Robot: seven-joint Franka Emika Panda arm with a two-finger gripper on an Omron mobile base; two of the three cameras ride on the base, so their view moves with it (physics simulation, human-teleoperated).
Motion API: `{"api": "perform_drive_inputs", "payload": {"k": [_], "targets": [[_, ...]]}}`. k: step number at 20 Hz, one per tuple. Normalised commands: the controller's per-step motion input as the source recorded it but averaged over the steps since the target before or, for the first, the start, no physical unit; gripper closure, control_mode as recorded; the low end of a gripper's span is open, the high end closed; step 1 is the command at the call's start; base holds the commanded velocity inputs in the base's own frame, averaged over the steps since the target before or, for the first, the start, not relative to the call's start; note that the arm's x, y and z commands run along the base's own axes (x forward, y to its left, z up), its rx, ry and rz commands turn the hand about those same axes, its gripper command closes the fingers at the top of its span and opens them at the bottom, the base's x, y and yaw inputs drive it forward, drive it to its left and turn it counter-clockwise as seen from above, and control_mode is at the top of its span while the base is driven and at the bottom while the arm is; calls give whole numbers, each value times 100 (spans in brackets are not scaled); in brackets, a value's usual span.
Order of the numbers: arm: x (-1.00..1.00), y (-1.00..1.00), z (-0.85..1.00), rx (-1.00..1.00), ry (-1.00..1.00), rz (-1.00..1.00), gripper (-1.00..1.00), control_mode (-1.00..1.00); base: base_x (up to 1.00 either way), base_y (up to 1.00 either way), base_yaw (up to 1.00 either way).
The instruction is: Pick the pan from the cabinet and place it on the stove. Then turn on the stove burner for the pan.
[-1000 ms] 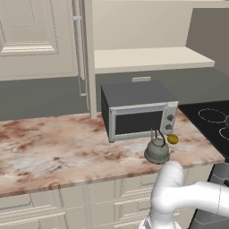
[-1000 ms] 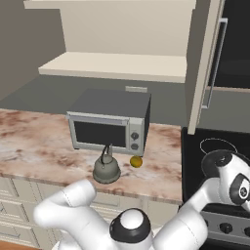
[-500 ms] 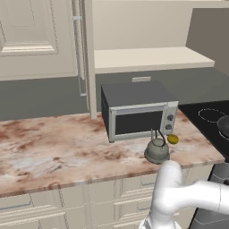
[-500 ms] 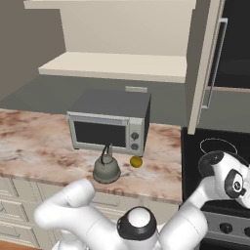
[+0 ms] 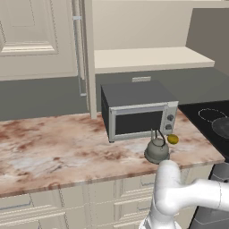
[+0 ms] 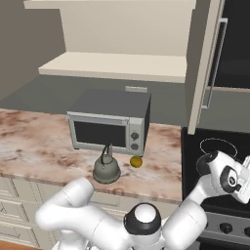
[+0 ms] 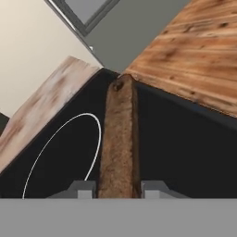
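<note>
1. In the hand view the tool (image 7: 118, 190) was pinching the brownish handle of the pan (image 7: 119, 139), one grey fingertip (image 7: 83, 190) on each side of it, the handle running straight away from the camera.
2. Under the handle lay the stove (image 7: 185, 152), glossy black, with a thin white ring (image 7: 69, 143) to the left of the handle; the marbled bench (image 7: 51, 106) edged the glass on that side and a wooden floor (image 7: 194, 51) lay beyond the far edge.
3. In the right base view the wrist (image 6: 225, 177) hung low over the front of the stove (image 6: 195, 141), slightly further left than a second before.
4. In the left base view a round grey shape (image 5: 222, 127) sat at the right edge over the stove (image 5: 197, 114); half a second earlier the same shape was already there, a second earlier less of it showed.
5. The kettle (image 6: 106, 168), the small yellow fruit (image 6: 136, 161) and the microwave (image 6: 110, 122) on the bench (image 6: 34, 141) lay as in the earlier frames, and the views themselves had not shifted.
6. The cabinet (image 6: 205, 63) stood with its door swung open, the beige shelf (image 6: 117, 67) beside it bare.
</note>
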Motion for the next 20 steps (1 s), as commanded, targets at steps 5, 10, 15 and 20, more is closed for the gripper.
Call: {"api": "perform_drive_inputs", "payload": {"k": [5, 10, 15, 20], "targets": [[33, 0, -23, -4, 5, 1, 100, -100, 0, 0, 0], [25, 0, -25, -4, 5, 1, 100, -100, 0, 0, 0], [1, 0, -17, 0, 4, 1, -100, -100, 0, 0, 0], [1, 0, -8, 0, 2, 0, -100, -100, 0, 0, 0]]}}
